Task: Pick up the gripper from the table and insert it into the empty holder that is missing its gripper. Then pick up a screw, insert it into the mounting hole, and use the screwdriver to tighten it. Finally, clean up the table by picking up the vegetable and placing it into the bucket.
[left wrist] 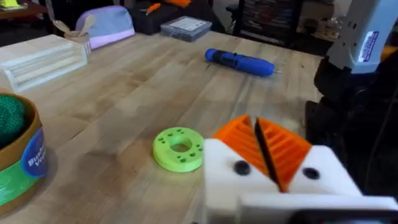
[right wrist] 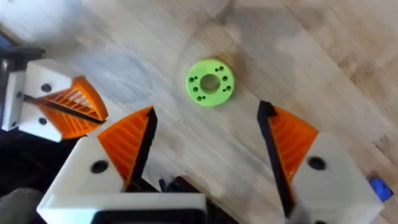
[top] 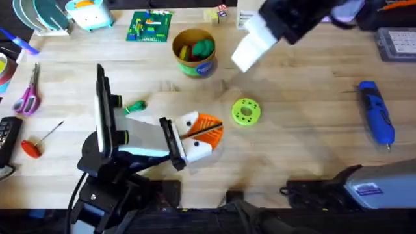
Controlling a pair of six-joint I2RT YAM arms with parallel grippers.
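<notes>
My left gripper (top: 211, 129) lies low over the table's middle, its two orange pads pressed together with nothing visible between them; the left wrist view shows it (left wrist: 264, 140) close up. High over the table, my right gripper (right wrist: 207, 113) hangs open, an orange tip on each white block, and it shows blurred in the overhead view (top: 250, 45). The loose gripper and the empty holder are out of view. The blue screwdriver (top: 377, 114) (left wrist: 239, 62) lies at the right. The green vegetable (top: 135, 107) lies beside the left arm. The bucket (top: 195, 52) (left wrist: 15, 155) stands at the back. I cannot make out a screw.
A lime-green disc with holes (top: 246, 111) (left wrist: 179, 148) (right wrist: 210, 82) lies just right of the left gripper. A red-handled screwdriver (top: 32, 146) and scissors (top: 27, 97) lie at the far left. A green brick plate (top: 149, 26) and a grey box (top: 396, 42) sit along the back.
</notes>
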